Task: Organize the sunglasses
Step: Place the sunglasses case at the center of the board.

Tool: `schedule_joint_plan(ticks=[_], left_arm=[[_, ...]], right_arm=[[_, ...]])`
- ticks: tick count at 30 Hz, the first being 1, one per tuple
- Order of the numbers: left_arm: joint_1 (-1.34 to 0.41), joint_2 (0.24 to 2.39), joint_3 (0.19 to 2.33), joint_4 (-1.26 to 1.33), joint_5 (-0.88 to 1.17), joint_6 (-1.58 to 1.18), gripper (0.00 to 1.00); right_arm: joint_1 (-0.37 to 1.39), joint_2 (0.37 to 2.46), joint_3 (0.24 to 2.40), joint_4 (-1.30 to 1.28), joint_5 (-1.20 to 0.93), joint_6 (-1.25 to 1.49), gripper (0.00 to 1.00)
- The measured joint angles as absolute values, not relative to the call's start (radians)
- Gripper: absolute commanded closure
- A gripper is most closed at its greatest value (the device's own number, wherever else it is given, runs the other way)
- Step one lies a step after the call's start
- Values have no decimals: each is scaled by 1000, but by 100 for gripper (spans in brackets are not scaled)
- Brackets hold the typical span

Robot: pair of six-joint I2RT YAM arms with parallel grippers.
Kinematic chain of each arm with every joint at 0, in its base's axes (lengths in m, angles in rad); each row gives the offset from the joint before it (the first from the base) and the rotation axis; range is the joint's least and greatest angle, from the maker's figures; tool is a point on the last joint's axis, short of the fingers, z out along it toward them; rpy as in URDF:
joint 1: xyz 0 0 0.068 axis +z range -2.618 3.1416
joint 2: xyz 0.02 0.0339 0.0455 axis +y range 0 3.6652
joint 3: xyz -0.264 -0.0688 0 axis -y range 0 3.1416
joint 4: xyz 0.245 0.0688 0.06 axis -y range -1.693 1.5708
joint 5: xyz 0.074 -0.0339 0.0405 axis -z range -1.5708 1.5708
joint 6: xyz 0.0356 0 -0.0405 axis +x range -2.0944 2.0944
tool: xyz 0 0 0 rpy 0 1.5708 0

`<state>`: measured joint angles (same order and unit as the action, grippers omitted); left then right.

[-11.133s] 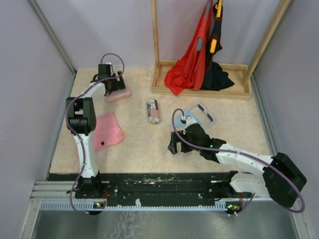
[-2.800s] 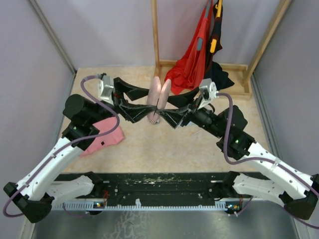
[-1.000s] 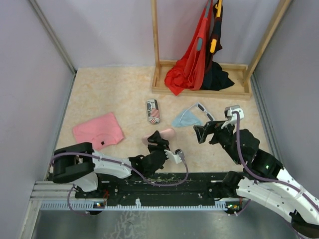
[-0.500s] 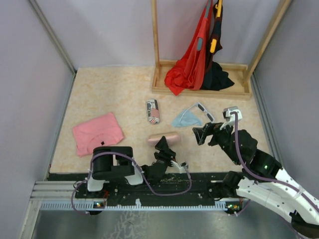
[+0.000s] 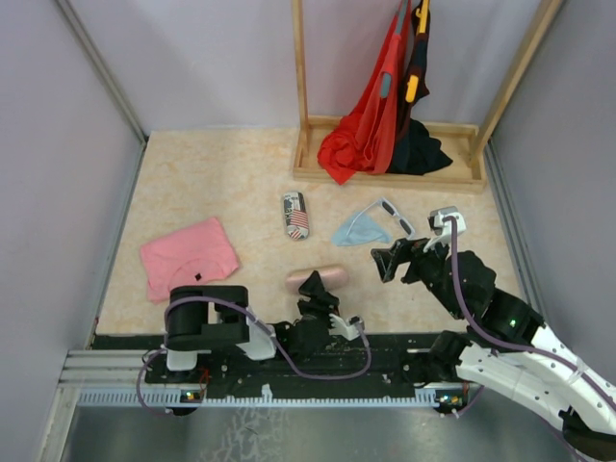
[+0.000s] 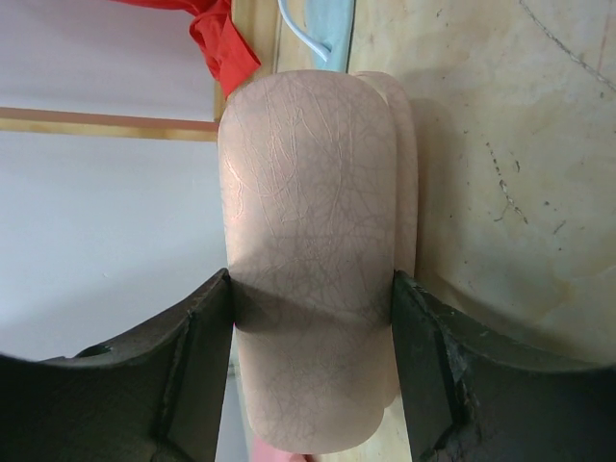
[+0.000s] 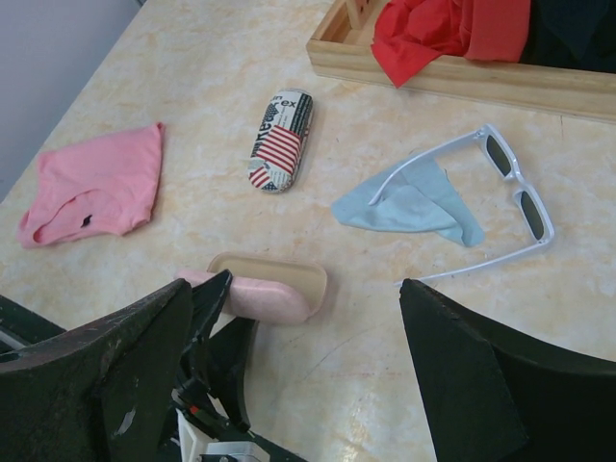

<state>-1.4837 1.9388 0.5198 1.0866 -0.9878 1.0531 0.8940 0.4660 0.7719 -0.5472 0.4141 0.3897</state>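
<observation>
1. Left gripper (image 6: 310,298) clamped across the pale pink, crackle-textured oblong glasses case (image 6: 308,173), one finger on each side. The case sits low on the beige speckled tabletop (image 5: 221,183) near the front edge and looks partly open.
2. Right gripper (image 5: 388,260) has its jaws wide apart with nothing between them, hanging above the table right of the pink case.
3. Chunky white-framed sunglasses with dark lenses (image 7: 515,188) lie flat with temples unfolded, beyond the right gripper.
4. Small light-blue cloth (image 7: 416,204) lies between the temples, partly under one of them.
5. Flag-printed oblong case (image 7: 282,140) lies left of the cloth, apart from it.
</observation>
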Motion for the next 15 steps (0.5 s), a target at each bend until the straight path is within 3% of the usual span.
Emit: schedule_joint_plan(ticks=[8, 15], left_arm=[[-1495, 1902, 551, 938, -1013, 934, 36], [-1513, 1876, 588, 791, -1011, 799, 4]], right_arm=[[894, 466, 772, -547, 406, 390, 12], [894, 466, 772, -548, 402, 389, 12]])
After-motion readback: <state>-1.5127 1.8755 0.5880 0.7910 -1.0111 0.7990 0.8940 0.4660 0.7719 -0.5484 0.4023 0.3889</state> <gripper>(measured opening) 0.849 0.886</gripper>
